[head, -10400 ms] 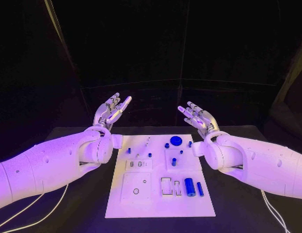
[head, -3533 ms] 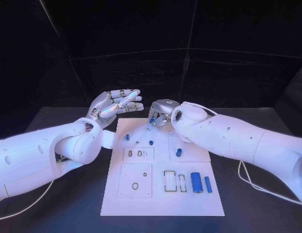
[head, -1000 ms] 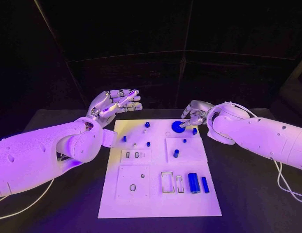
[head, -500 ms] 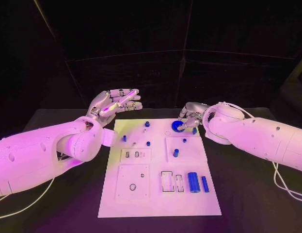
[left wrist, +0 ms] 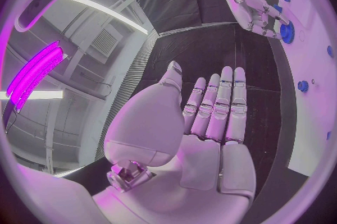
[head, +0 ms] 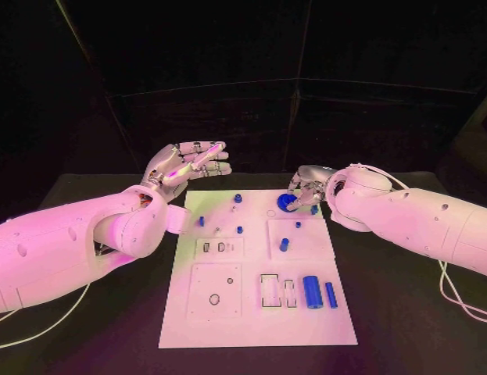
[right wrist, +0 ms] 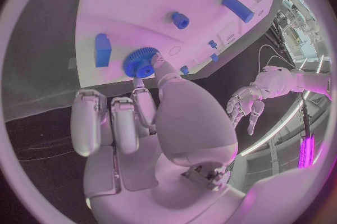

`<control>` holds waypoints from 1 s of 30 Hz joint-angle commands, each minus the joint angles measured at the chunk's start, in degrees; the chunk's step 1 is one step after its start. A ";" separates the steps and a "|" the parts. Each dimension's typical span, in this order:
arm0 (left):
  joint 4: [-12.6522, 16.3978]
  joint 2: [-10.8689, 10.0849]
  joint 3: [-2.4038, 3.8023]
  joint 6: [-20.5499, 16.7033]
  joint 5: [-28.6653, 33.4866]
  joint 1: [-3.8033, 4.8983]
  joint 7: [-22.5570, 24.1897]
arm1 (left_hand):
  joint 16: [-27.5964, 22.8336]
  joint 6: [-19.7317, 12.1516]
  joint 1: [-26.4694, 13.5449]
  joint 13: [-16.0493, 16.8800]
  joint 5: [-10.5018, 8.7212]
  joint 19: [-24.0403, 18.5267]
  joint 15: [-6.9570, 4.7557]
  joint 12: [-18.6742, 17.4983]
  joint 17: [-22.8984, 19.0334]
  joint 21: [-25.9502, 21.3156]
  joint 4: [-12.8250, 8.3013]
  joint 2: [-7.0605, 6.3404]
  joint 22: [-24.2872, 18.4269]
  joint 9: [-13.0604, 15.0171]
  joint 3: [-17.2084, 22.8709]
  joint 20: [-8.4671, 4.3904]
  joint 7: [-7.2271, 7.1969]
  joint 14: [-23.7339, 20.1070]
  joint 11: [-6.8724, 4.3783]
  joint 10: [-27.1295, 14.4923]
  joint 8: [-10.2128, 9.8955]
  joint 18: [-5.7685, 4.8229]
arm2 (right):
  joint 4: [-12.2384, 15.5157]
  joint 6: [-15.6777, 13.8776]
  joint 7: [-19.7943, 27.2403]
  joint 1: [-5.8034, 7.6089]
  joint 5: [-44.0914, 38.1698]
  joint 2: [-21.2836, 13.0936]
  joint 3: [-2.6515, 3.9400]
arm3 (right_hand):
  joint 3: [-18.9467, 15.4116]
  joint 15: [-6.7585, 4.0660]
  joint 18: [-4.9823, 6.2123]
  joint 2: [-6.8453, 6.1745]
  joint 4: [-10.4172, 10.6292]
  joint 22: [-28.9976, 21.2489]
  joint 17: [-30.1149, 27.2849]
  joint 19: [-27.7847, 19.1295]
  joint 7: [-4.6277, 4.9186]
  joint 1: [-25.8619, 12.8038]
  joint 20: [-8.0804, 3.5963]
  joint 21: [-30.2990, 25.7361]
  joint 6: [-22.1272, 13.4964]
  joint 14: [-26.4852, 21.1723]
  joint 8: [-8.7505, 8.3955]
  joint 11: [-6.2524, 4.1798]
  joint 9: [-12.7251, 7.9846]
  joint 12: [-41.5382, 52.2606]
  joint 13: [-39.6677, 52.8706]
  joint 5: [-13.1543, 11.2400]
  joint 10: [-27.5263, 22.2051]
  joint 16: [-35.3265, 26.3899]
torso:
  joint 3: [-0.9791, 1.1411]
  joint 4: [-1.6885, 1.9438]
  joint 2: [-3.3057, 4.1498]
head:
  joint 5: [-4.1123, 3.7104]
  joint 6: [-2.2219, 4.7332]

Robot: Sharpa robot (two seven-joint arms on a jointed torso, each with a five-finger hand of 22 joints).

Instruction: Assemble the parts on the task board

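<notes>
Compared with half a second ago, the right hand (head: 303,187) is sitting a touch closer over the blue gear (head: 286,201), while the left hand (head: 184,168) is staying raised in the same spot.

Taking the task board (head: 255,320) as the landmark and going from its near edge outward: a large blue cylinder (head: 311,292) and a thinner blue pin (head: 330,294) are lying on its near right part, beside two rectangular white blocks. Toward the middle a short blue peg (head: 284,244) is standing upright, and small blue pieces (head: 238,230) are dotting the far half. At the far right corner the gear is resting on the board.

From above, the right hand is hiding its own fingertips. The right wrist view is supplying what is missing: one fingertip and the thumb are touching the gear's (right wrist: 141,62) toothed rim while the other fingers (right wrist: 105,120) are curling back off the board, beside a blue block (right wrist: 103,49). Whether the gear is truly pinched I cannot tell.

The left wrist view is showing the left hand's palm (left wrist: 204,140) flat, fingers straight and side by side, holding nothing, hovering beyond the board's far left corner.

The black worktop (head: 424,312) is carrying the board, with white cables (head: 35,332) trailing across it and dark walls behind.
</notes>
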 commanded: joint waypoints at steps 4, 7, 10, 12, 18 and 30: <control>0.02 0.04 0.05 0.68 -0.24 0.09 0.48 | -0.21 0.26 0.40 0.01 0.06 0.33 0.01 -0.26 -0.05 -0.36 -0.27 0.38 -0.05 0.01 -0.02 0.02 2.10 0.42 -0.03 0.44 -0.33 0.35 | -0.56 1.30 -0.08 -0.02 -1.16 0.28 -0.02 | 0.37 -0.48 -0.78 0.49 -0.24 1.04 10.78 0.51 -0.37 0.68 -0.01 0.39 0.13 5.10 0.38 -0.08 -0.04 0.31 0.22 -0.10 0.23 0.36 | 0.06 -0.05 -0.03 | 0.13 -0.11; 0.02 0.04 0.05 0.70 -0.24 0.09 0.48 | -0.21 0.26 0.40 0.01 0.06 0.33 0.01 -0.26 -0.05 -0.36 -0.27 0.38 -0.05 0.01 -0.02 0.02 2.10 0.42 -0.03 0.44 -0.33 0.35 | -0.82 1.38 -0.07 -0.04 -1.22 0.48 -0.02 | 0.49 -0.47 -0.78 0.66 -0.27 1.08 10.75 0.52 -0.35 0.72 -0.01 0.41 0.23 5.10 0.43 -0.06 -0.04 0.35 0.29 -0.10 0.26 0.35 | 0.04 -0.10 -0.04 | 0.17 -0.13; 0.00 0.06 0.05 0.72 -0.24 0.09 0.48 | -0.21 0.26 0.40 0.01 0.06 0.33 0.01 -0.26 -0.05 -0.36 -0.27 0.38 -0.05 0.01 -0.02 0.02 2.10 0.42 -0.03 0.44 -0.33 0.35 | -0.95 1.40 -0.05 -0.06 -1.24 0.65 -0.02 | 0.69 -0.47 -0.79 0.96 -0.30 1.13 10.76 0.55 -0.33 0.72 0.00 0.44 0.53 5.10 0.58 -0.03 -0.01 0.44 0.44 -0.10 0.31 0.35 | 0.07 -0.15 -0.03 | 0.26 -0.16; -0.01 0.07 0.05 0.73 -0.24 0.09 0.47 | -0.21 0.26 0.40 0.01 0.06 0.33 0.01 -0.26 -0.05 -0.36 -0.27 0.38 -0.05 0.01 -0.02 0.02 2.10 0.42 -0.03 0.44 -0.33 0.35 | -1.00 1.33 -0.06 -0.08 -1.25 0.73 -0.02 | 0.96 -0.50 -0.79 1.33 -0.37 1.16 10.75 0.56 -0.33 0.74 -0.02 0.46 1.12 5.09 0.85 -0.03 0.06 0.55 0.62 -0.10 0.41 0.35 | 0.08 -0.17 -0.02 | 0.29 -0.21; -0.02 0.04 0.05 0.75 -0.24 0.09 0.44 | -0.29 0.30 0.44 0.00 0.07 0.39 0.00 -0.31 -0.05 -0.42 -0.33 0.45 -0.10 0.00 -0.06 0.01 2.12 0.47 -0.03 0.50 -0.37 0.35 | -0.70 -0.73 0.16 -0.14 -2.00 0.74 -0.03 | 3.69 -1.06 -0.81 3.72 -1.55 1.34 10.69 0.62 -0.80 2.18 -0.42 0.54 6.48 5.07 2.95 -0.42 0.77 1.70 2.20 -2.63 1.48 0.32 | 0.07 -0.22 -0.06 | 0.39 -0.27; 0.00 -0.05 0.05 0.84 -0.24 0.09 0.39 | -0.31 0.30 0.44 -0.01 0.06 0.40 0.00 -0.33 -0.05 -0.44 -0.34 0.47 -0.12 0.00 -0.07 0.01 2.14 0.48 -0.02 0.50 -0.39 0.35 | 1.81 -8.33 1.13 -0.30 -5.02 0.33 -0.03 | 6.25 -1.59 -0.98 4.21 -2.74 2.21 10.77 1.00 -1.75 2.03 -1.05 0.88 9.59 5.08 3.01 -1.35 1.12 3.34 4.36 -1.42 3.04 0.34 | 0.11 -0.25 -0.06 | 0.69 -0.27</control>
